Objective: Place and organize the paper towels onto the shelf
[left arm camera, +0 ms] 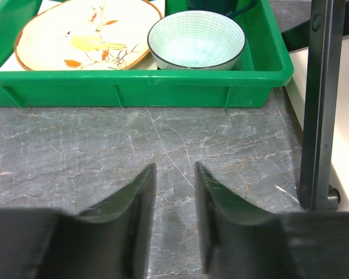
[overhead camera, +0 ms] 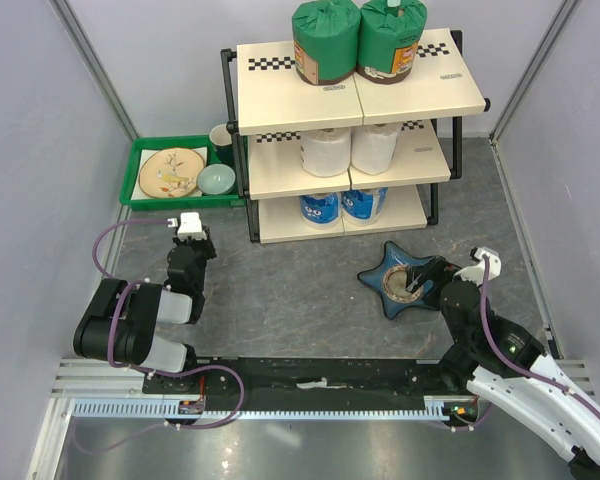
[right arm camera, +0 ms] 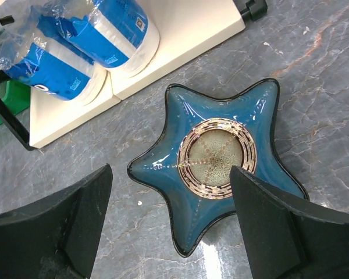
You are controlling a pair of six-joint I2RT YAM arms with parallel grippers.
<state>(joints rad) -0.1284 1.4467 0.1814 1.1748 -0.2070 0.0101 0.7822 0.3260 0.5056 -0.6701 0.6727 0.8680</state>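
Paper towels green, white, blue-and-white; shelf cream, black-white checker strips; star dish blue; tray green.

The grey marbled table is carrying the shelf at its far middle, a green tray just beside the shelf's left legs, and a blue star-shaped dish lying nearer and to the right. The shelf is holding two green-wrapped paper towels side by side on its top board, two white paper towels on its middle board, and two blue-and-white paper towels on its bottom board.
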